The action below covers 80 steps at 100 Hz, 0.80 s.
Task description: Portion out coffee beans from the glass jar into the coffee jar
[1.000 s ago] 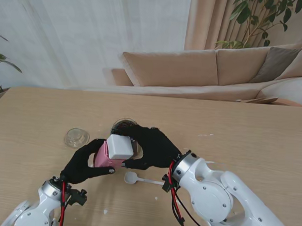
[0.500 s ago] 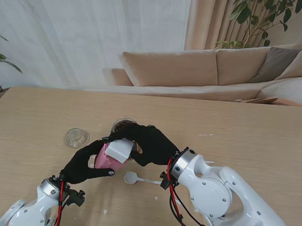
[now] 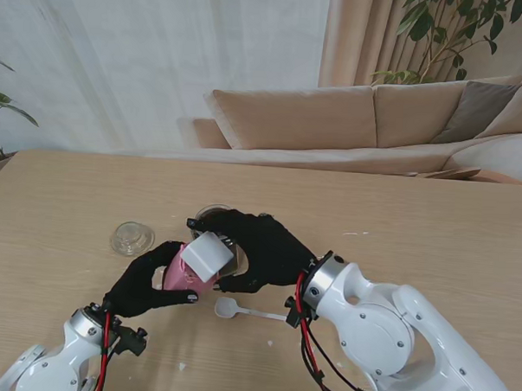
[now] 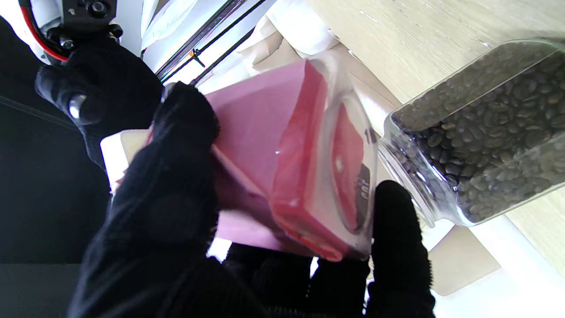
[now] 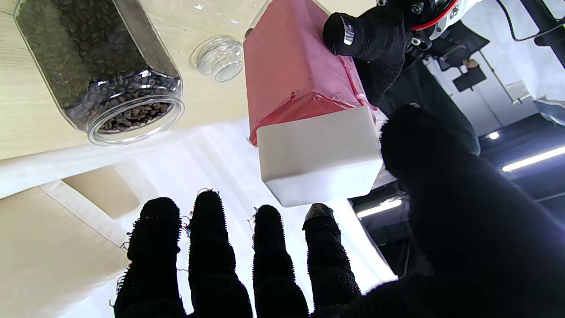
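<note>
My left hand is shut on the pink coffee jar and holds it tilted near the table's middle. The jar's square white lid is on top. My right hand curls round that lid; in the right wrist view its thumb and index fingertip are close to the lid, with the other fingers spread. The glass jar of dark beans stands open just beyond both hands, its mouth uncovered. From the left wrist I see the pink jar's base beside the glass jar.
A clear glass lid lies to the left of the jars. A white spoon lies on the table nearer to me, beside my right wrist. A beige sofa and curtains stand beyond the table's far edge.
The pink jar and its white lid have tipped from upright to a tilt. My right hand has shifted round the lid; my left hand has kept its hold.
</note>
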Each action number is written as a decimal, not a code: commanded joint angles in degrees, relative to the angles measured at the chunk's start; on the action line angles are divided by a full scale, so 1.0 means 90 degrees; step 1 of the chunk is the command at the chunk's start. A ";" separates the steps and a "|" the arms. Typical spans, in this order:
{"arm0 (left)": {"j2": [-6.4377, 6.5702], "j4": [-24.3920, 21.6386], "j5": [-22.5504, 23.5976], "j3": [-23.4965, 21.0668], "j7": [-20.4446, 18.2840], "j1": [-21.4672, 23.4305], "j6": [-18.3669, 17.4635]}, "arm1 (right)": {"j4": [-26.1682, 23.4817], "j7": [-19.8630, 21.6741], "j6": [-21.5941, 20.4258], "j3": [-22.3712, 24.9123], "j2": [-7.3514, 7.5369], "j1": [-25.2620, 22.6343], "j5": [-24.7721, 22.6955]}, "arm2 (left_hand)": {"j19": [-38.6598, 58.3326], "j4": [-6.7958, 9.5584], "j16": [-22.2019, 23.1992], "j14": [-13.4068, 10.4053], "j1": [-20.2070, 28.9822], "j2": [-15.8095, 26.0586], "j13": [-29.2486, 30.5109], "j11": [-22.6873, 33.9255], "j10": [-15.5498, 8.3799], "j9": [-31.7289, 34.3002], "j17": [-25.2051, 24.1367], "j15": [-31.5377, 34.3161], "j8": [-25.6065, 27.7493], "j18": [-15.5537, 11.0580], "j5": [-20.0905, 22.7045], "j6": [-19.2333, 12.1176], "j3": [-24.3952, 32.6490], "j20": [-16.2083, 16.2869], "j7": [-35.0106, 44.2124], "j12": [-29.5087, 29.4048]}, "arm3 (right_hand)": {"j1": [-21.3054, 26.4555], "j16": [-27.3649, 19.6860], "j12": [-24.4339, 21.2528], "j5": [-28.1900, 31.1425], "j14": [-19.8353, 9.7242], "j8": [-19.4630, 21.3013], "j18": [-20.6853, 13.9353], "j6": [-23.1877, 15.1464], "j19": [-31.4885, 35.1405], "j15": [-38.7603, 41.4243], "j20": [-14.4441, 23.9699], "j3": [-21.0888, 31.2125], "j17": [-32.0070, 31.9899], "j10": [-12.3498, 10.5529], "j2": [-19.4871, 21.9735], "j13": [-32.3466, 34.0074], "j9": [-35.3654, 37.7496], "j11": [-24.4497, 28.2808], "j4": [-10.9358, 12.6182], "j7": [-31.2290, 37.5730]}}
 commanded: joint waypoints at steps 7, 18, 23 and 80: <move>-0.0072 -0.0011 0.0073 0.0045 0.0030 -0.0003 -0.0055 | -0.0081 0.0041 0.0049 0.0004 -0.0006 -0.0119 -0.0028 | 0.0124 0.0169 0.0156 -0.0126 0.1549 0.1158 0.0157 0.1240 -0.0928 0.0786 0.0020 0.0094 0.0441 -0.0015 0.0568 -0.1214 0.2027 0.0019 0.1589 0.0577 | -0.0824 -0.0057 0.0035 -0.0104 -0.0075 -0.0033 -0.0167 0.0795 -0.0067 -0.0096 0.0080 -0.0785 -0.0086 0.0162 0.0448 -0.0166 -0.0237 -0.0067 -0.0213 -0.0556; -0.0099 0.0015 0.0190 0.0075 0.0162 -0.0026 -0.0098 | -0.0093 -0.0346 0.0446 -0.0079 -0.0099 -0.0189 0.0040 | 0.0118 0.0169 0.0159 -0.0126 0.1549 0.1154 0.0161 0.1239 -0.0923 0.0783 0.0021 0.0090 0.0450 -0.0020 0.0563 -0.1216 0.2035 0.0016 0.1592 0.0582 | -0.1252 0.0005 0.0167 0.0462 -0.0004 0.0096 -0.0060 0.1559 0.0052 0.0058 0.0151 -0.1028 -0.0019 0.0533 0.0653 -0.0029 0.0114 0.0221 -0.0225 -0.0541; -0.0108 0.0008 0.0221 0.0087 0.0202 -0.0023 -0.0085 | -0.0118 -0.0421 0.0645 -0.0119 -0.0123 -0.0189 0.0061 | 0.0115 0.0166 0.0161 -0.0127 0.1548 0.1160 0.0161 0.1238 -0.0922 0.0783 0.0021 0.0087 0.0451 -0.0022 0.0565 -0.1218 0.2036 0.0014 0.1591 0.0582 | -0.1473 0.0063 0.0237 0.0782 0.0029 0.0180 -0.0012 0.1695 0.0185 0.0199 0.0206 -0.1098 0.0074 0.0677 0.0806 0.0094 0.0346 0.0369 -0.0234 -0.0486; -0.0147 -0.0012 0.0432 0.0155 0.0396 -0.0074 -0.0018 | 0.0001 -0.0192 0.1250 -0.0661 -0.0100 0.0348 -0.0292 | 0.0110 0.0158 0.0192 -0.0124 0.1549 0.1157 0.0170 0.1241 -0.0921 0.0779 0.0023 0.0073 0.0461 -0.0024 0.0561 -0.1210 0.2055 0.0013 0.1590 0.0599 | 0.0175 0.0281 0.0597 0.1950 0.0084 0.1650 0.0203 0.1419 0.0933 0.0871 0.0162 -0.1054 0.0505 0.0562 0.0935 0.0666 0.1140 0.0940 0.0149 0.0217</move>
